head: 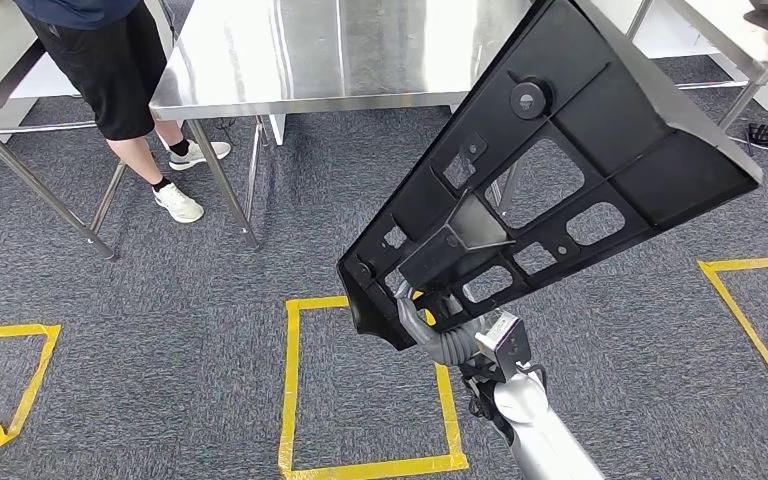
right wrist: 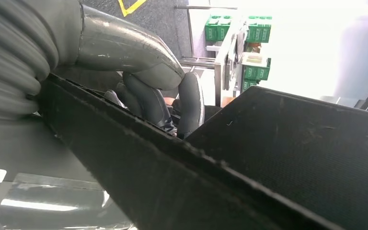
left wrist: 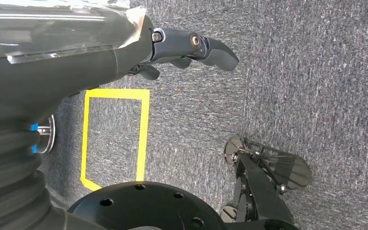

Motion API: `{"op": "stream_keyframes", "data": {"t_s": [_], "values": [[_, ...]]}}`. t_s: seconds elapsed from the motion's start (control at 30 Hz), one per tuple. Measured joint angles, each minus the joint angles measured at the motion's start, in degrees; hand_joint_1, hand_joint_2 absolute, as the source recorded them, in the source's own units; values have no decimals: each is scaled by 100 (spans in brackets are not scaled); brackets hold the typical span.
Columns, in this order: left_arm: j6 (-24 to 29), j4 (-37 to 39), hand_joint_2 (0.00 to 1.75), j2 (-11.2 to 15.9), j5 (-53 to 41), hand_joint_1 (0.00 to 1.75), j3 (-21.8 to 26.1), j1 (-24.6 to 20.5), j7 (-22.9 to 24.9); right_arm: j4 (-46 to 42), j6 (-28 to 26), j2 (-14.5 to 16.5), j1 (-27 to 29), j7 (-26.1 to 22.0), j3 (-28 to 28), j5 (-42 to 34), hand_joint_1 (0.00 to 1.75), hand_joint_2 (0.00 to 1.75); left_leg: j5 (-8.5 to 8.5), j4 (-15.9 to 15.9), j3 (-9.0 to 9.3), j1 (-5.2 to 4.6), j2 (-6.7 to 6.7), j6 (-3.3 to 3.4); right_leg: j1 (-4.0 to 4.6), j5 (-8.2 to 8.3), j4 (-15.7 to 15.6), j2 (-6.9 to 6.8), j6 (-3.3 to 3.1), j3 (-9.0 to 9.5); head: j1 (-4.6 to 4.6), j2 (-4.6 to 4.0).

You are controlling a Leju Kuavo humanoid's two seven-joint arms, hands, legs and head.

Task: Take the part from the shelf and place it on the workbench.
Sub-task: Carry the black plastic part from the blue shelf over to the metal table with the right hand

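Overhead, the right hand (head: 428, 318) grips the black part (head: 560, 160) tilted; left hand (left wrist: 191, 45) hangs empty, fingers apart.

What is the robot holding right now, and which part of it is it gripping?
The right hand grips the large black plastic part by its narrow lower end, fingers wrapped over the edge. The left hand holds nothing.

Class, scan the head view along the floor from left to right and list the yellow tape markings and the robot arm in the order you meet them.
Yellow tape outline at the left edge → yellow tape square → silver right arm, rising to the right hand that holds the black part → yellow tape corner at the right.
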Motion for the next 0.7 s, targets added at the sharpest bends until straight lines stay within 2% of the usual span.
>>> {"op": "stream_keyframes", "data": {"t_s": [0.13,0.17,0.27,0.37,0.4,0.43,0.5,0.53,0.57,0.6,0.67,0.7], "values": [[2,0,175,-1,-5,0,-2,0,4,0,0,0,0,0,0,0,175,175,0,0,0,0,0,0,0,0,0,0,0,0,0,0],[3,0,175,1,-5,0,-2,0,9,1,1,1,1,0,1,0,175,175,-8,18,-8,-2,0,6,-22,4,-7,1,7,1,-1,0],[8,0,175,8,-13,0,-5,0,29,3,2,4,7,-1,1,2,175,175,-34,67,-36,-13,4,88,-75,27,-47,8,44,8,-14,0],[7,0,175,-3,-31,0,-13,-1,43,-14,2,5,18,-5,-4,10,175,175,75,-148,82,6,41,197,-21,26,-61,-25,88,18,-26,0],[8,0,175,-9,-36,0,-15,-2,46,-20,3,3,21,-8,-5,13,175,175,124,-241,140,27,62,223,-1,-42,85,-50,86,-51,-20,0],[7,1,175,-16,-39,0,-16,-1,49,-22,4,-1,29,-9,-5,14,175,175,157,-298,180,49,84,233,1,-158,363,-78,73,-192,-8,0],[7,2,175,-28,-40,0,-18,-2,51,-22,6,-10,56,-9,-3,15,175,175,158,-315,192,57,104,235,-13,-420,1094,-92,76,-569,3,0],[7,2,175,-33,-40,0,-19,-1,52,-22,6,-21,78,-7,-5,15,175,175,148,-313,196,66,108,222,-30,-477,1334,-94,109,-700,3,0],[8,2,175,-37,-40,0,-19,1,54,-22,6,-32,96,-5,-7,15,175,175,131,-306,203,84,106,197,-54,-442,1359,-98,170,-724,3,0],[8,2,175,-37,-40,0,-20,2,57,-22,6,-41,106,-3,-9,16,175,175,105,-286,213,115,102,157,-83,-320,1141,-106,254,-621,4,0],[14,-1,175,-29,-40,0,-21,2,65,-20,4,-48,107,1,-10,18,175,175,13,-198,215,171,90,33,-141,-43,408,-114,429,-243,21,0],[23,-3,175,-20,-40,0,-22,-3,68,-22,5,-43,106,3,-10,22,175,175,-44,-131,198,184,84,-36,-156,18,147,-100,441,-105,51,0]]}}
